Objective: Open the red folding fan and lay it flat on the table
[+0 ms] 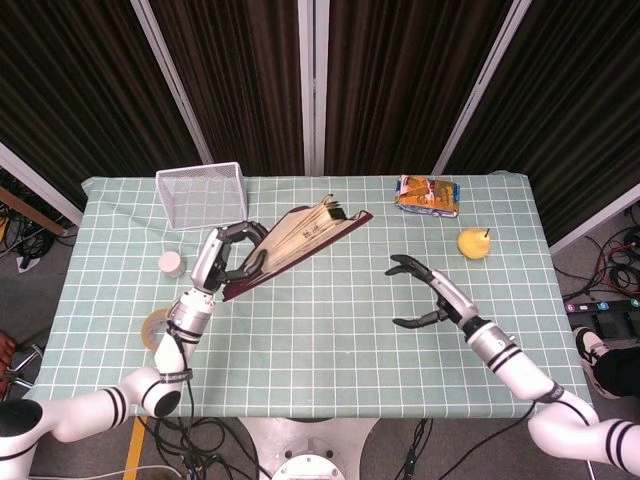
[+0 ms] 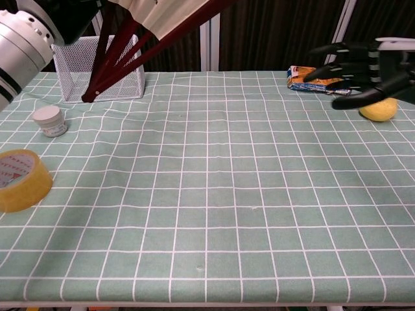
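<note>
Green checked cloth covers the table (image 1: 330,330), dark curtains behind. Wire basket (image 1: 202,195) stands at the far left corner — contents cannot be told. Left hand (image 1: 222,258) grips the red folding fan (image 1: 300,240), partly spread, raised above the table. Right hand (image 1: 425,293) hovers with fingers (image 2: 331,50) spread — holding nothing.

fan (image 1: 305,237): folding, dark red guard sticks, cream pleated leaf with small dark markings
state: partly spread, a narrow wedge only, leaves bunched close
pose: lifted off the table, tilted, pivot end low at left, leaf end raised toward upper right
hold: gripped near the pivot end
place: above the table's left-centre; in chest view (image 2: 139,32) top cut off, so full spread perhaps uncertain
</note>
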You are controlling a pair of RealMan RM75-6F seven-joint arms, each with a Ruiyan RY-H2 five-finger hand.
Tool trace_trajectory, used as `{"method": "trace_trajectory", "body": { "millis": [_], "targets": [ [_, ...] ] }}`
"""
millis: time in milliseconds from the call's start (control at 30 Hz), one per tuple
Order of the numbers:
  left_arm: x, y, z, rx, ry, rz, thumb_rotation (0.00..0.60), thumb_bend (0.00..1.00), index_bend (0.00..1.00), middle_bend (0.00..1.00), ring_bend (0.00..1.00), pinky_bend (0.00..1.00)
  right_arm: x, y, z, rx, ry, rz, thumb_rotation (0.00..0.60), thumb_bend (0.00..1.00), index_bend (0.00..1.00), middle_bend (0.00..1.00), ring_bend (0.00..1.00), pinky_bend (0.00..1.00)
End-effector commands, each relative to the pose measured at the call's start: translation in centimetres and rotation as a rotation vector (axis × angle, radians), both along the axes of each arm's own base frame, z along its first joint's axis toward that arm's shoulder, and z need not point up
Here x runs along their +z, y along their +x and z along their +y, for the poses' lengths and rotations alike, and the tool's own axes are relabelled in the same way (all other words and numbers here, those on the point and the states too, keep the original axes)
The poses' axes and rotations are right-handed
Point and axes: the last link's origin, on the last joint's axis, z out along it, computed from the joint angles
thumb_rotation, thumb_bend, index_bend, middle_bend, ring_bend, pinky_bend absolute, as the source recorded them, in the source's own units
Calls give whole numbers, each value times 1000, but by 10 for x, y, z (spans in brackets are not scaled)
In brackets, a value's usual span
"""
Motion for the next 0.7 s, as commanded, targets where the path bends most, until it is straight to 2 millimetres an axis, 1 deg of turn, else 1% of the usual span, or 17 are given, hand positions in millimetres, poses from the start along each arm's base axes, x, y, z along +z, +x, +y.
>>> {"method": "trace_trajectory", "body": {
  "millis": [33, 267, 433, 600, 700],
  "targets": [
    [-1, 3, -2, -8, -7, -1, 600, 422, 633, 531, 440, 585, -17, 25, -22, -49, 21, -146, 600, 9, 112, 206, 0, 0],
    [-4, 14, -6, -47, -14, 7, 600, 422, 633, 531, 440, 585, -34, 54, -38, -78, 54, -295, 600, 9, 111, 205, 0, 0],
    [-8, 20, -6, -53, -13, 17, 600, 422, 633, 531, 440, 585, -39, 74, -36, -55, 92, -387, 600, 10, 111, 207, 0, 0],
    [-9, 22, -7, -63, -16, 20, 600, 422, 633, 531, 440, 584, -36, 80, -32, -19, 110, -449, 600, 10, 112, 212, 3, 0],
    [-9, 22, -8, -66, -26, 16, 600, 422, 633, 531, 440, 584, -34, 84, -33, -15, 105, -492, 600, 27, 134, 238, 25, 1]
  ]
}}
